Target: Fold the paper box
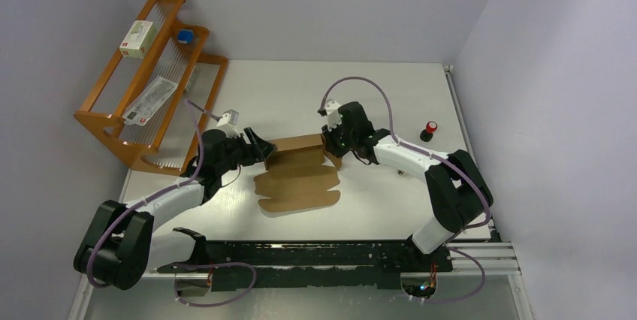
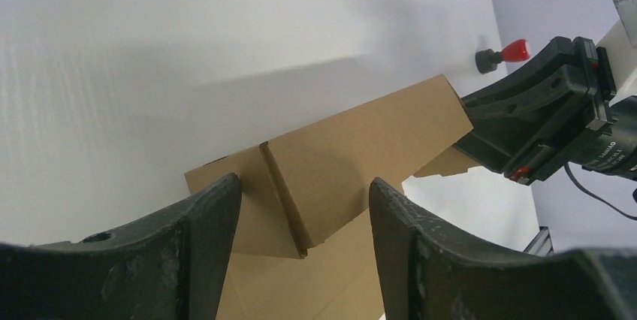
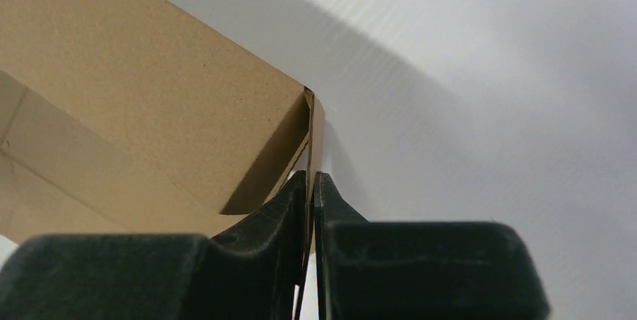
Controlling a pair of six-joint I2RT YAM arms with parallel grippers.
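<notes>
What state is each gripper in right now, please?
Left gripper: open, holding nothing.
Right gripper: shut on the box, pinching its end flap.

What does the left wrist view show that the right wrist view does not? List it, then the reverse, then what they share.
Only the left wrist view: the left hand, open, facing a folded corner of the paper box; the right hand at the box's far end; a red-topped knob beyond.
Only the right wrist view: the right hand's fingers pinched shut on a thin upright flap at the box's end.
Both: the box's raised brown wall and the white table.
</notes>
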